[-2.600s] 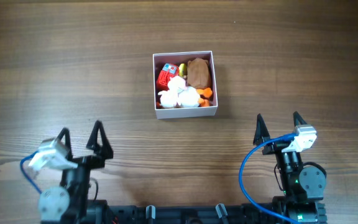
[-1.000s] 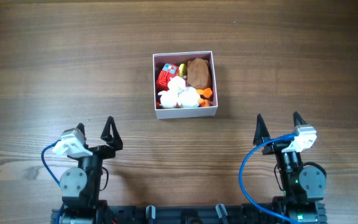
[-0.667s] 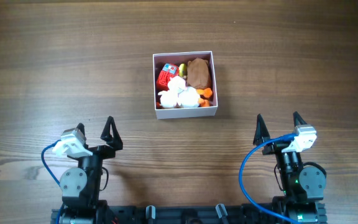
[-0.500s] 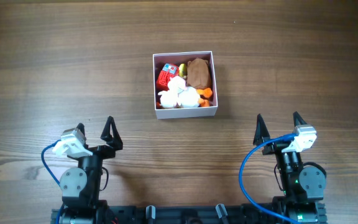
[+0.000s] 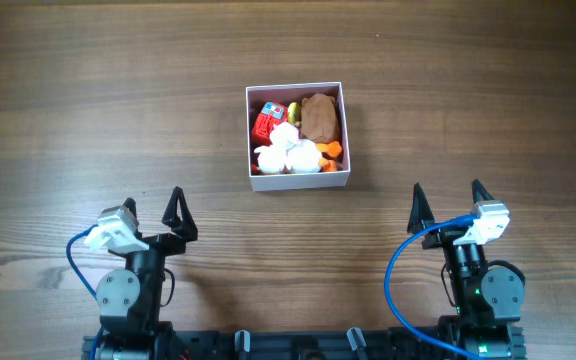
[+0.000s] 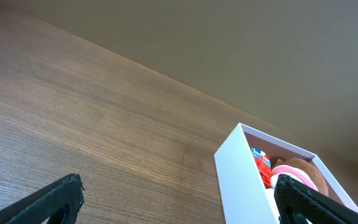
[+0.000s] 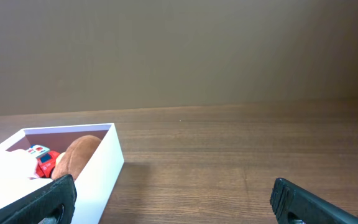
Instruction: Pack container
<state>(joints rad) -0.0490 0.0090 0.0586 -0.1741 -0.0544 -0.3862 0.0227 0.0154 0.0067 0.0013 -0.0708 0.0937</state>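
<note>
A wood-grain table (image 5: 118,100) fills the view. Small toys lie crowded and touching inside the container (image 5: 298,181). A brown lump (image 5: 319,117) sits far right and a red block (image 5: 264,124) far left, with a yellow piece (image 5: 294,108) between them. White toys (image 5: 286,152) line the near side, an orange bit (image 5: 334,150) beside them.

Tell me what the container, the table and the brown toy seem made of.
Container: likely thin cardboard, matte white; walls thin, flat, sharp-edged. Table: wood or wood-look laminate, matte brown, streaky grain; cannot tell which. Brown toy: possibly plush or soft plastic; rounded, dull surface, too small to be sure.
</note>
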